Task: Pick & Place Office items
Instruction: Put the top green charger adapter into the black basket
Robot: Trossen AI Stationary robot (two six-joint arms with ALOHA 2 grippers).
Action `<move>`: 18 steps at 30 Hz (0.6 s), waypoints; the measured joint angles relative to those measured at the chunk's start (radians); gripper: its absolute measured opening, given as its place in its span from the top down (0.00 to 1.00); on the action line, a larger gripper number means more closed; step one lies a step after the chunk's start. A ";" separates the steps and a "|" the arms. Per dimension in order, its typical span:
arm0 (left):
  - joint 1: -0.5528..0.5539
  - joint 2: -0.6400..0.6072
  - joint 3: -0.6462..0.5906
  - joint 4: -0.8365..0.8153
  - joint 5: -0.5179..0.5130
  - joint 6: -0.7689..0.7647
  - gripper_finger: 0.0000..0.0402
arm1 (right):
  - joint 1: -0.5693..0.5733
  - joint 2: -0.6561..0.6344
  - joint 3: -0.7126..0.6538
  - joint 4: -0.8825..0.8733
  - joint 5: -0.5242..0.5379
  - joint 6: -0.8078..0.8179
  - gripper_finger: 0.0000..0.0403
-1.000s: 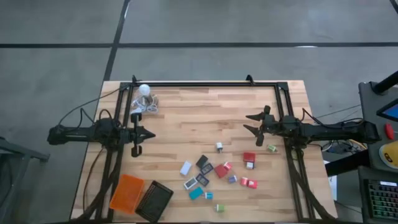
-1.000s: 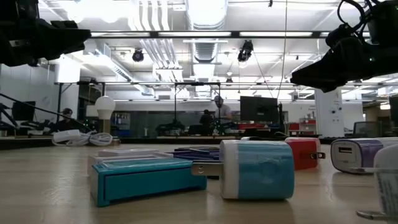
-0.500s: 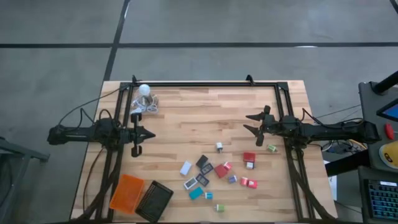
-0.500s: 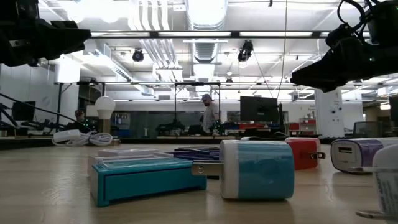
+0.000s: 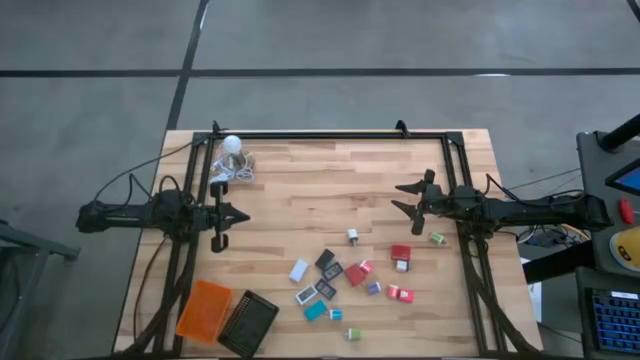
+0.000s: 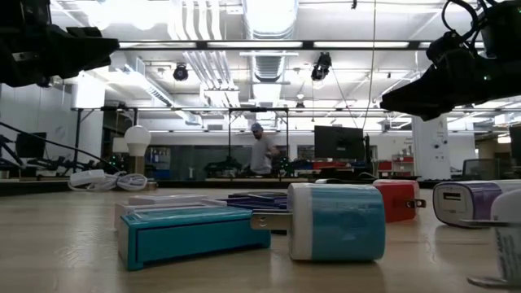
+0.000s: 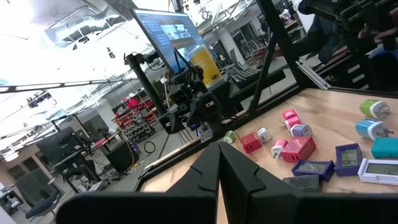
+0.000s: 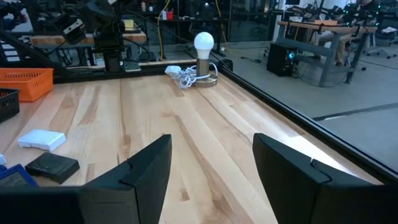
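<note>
The wooden worktop point(image 5: 330, 190) carries the office items point(image 5: 350, 275), a loose scatter of small blocky pieces in red, teal, white, black, green and purple, lying toward the near edge and somewhat nearer the right edge. In the low view a teal flat box point(image 6: 191, 233) and a teal-and-white plug block point(image 6: 335, 221) lie closest to the camera, with a red piece point(image 6: 399, 199) and a purple-and-white piece point(image 6: 468, 202) behind them.

The left gripper point(image 5: 240, 216) hangs above the left side of the worktop, its fingers point(image 7: 217, 174) pressed together and holding nothing. The right gripper point(image 5: 402, 196) hangs above the right side, well apart from the items, its fingers point(image 8: 149, 168) spread partway with bare wood between them.

An orange tray point(image 5: 204, 309) and a black tray point(image 5: 248, 322) sit side by side at the near left corner. A white bulb point(image 5: 232, 146) with a coiled cord stands near the far left corner. Beyond the worktop, a person point(image 6: 260, 150) stands in the room.
</note>
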 joint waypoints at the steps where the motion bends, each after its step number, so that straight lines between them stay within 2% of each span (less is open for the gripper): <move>1: 0.000 0.000 0.000 0.000 0.000 0.000 0.98 | 0.000 0.000 0.000 0.000 0.000 0.001 0.46; 18: 0.000 0.000 0.000 0.000 0.000 0.000 0.98 | 0.000 0.001 0.000 0.007 -0.007 0.015 0.46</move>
